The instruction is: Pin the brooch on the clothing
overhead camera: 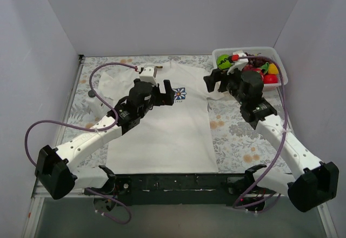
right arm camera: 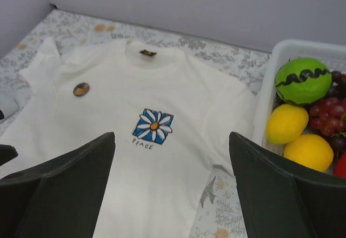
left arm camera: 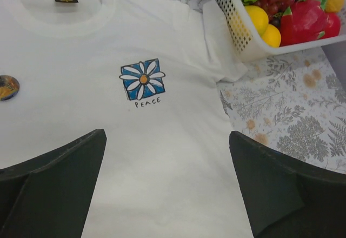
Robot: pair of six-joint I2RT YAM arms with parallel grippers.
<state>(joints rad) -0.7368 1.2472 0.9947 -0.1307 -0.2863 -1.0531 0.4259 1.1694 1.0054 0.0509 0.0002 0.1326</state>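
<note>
The white T-shirt (overhead camera: pixel 162 135) lies flat on the table, collar away from me, with a blue-and-white flower print (overhead camera: pixel 179 93) and the word PEACE on the chest. The brooch (left arm camera: pixel 8 86), a small round dark disc, sits on the shirt's chest left of the flower; it also shows in the right wrist view (right arm camera: pixel 81 89) and is hidden under my left arm in the top view. My left gripper (overhead camera: pixel 165 93) is open and empty above the chest (left arm camera: pixel 167 134). My right gripper (overhead camera: pixel 214 79) is open and empty above the shirt's right sleeve (right arm camera: pixel 172 135).
A white basket (overhead camera: pixel 243 50) of toy fruit stands at the back right, close behind my right gripper; it also shows in both wrist views (left arm camera: pixel 238 21) (right arm camera: pixel 267 97). A floral cloth (overhead camera: pixel 243 135) covers the table. Walls close in the back and both sides.
</note>
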